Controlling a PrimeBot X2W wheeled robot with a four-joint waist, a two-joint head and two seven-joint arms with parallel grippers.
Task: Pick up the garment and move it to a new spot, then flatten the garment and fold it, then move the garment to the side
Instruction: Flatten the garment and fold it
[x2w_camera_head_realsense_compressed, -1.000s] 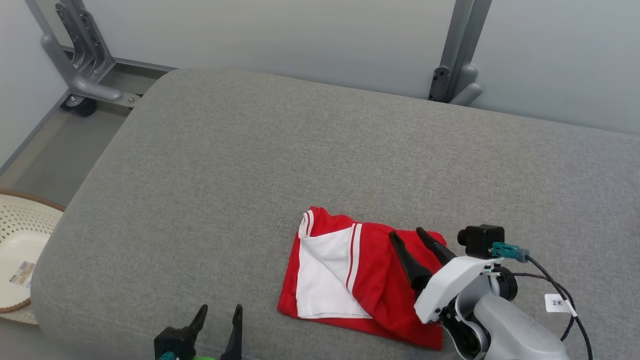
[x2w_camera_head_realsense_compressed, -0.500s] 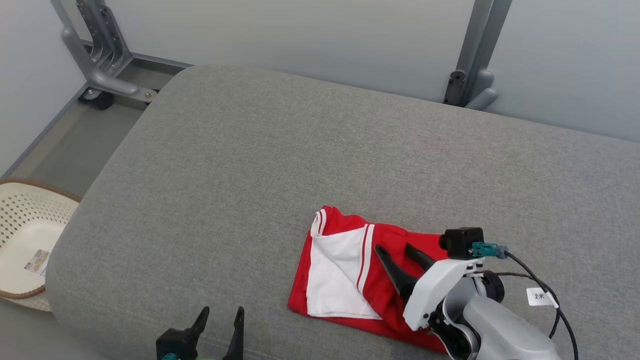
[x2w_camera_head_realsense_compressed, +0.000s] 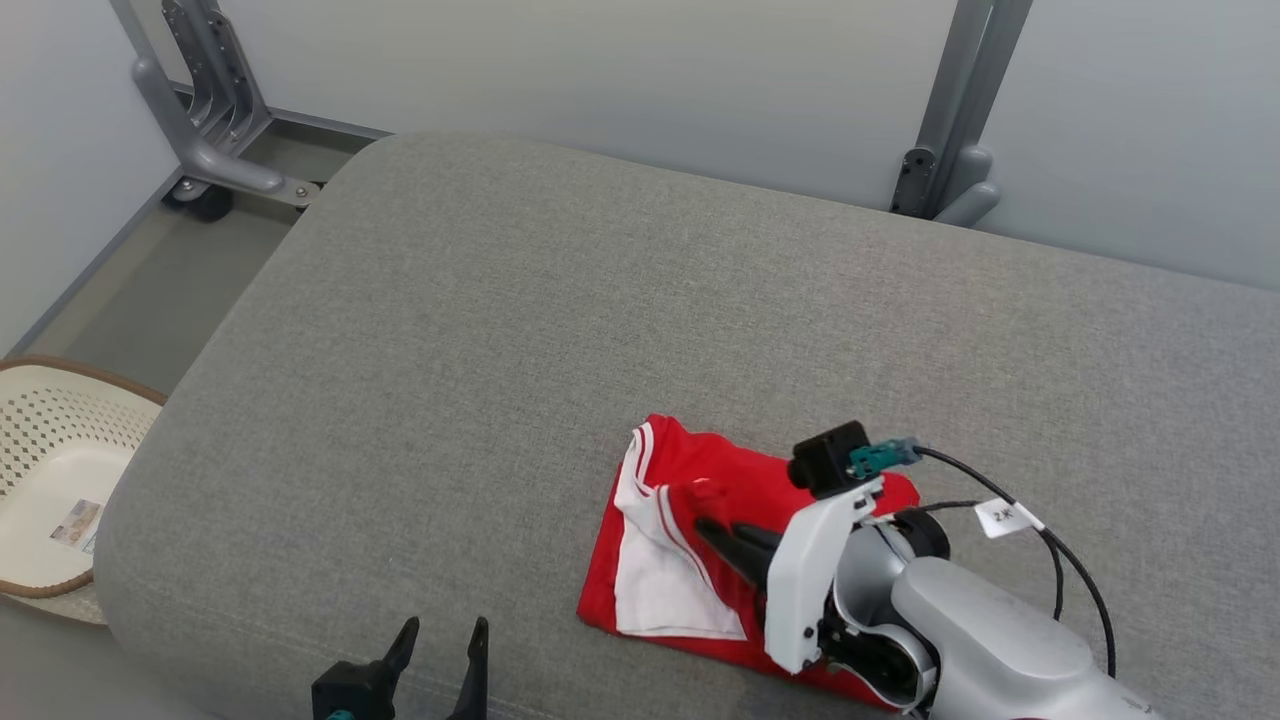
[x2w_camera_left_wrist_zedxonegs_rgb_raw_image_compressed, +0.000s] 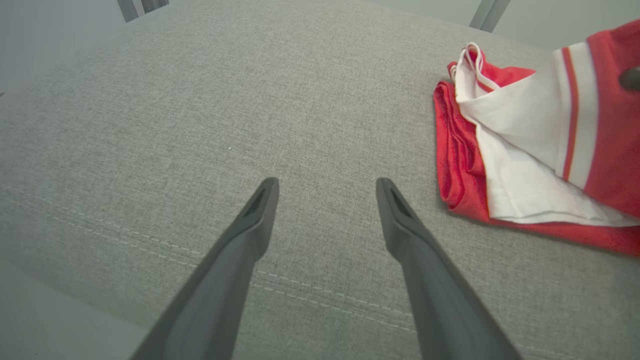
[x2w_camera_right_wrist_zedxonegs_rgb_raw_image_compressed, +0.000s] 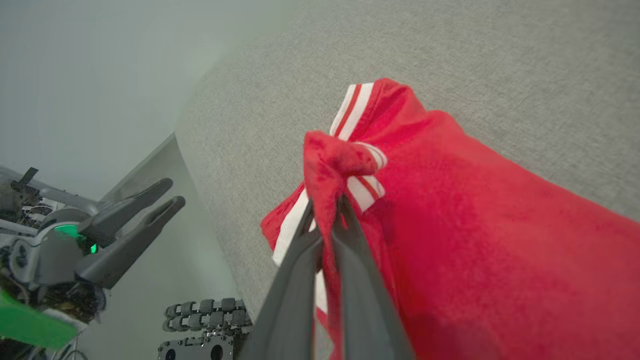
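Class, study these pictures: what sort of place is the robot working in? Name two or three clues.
Probably a robot test room, not a home: bare pale panels on grey metal legs; a broad grey padded bench bearing one red and white garment; a perforated basket on the floor.

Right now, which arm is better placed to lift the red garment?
Right. The right arm's fingers are shut on a bunch of the red garment; the left arm's fingers hang open over cushion beside it.
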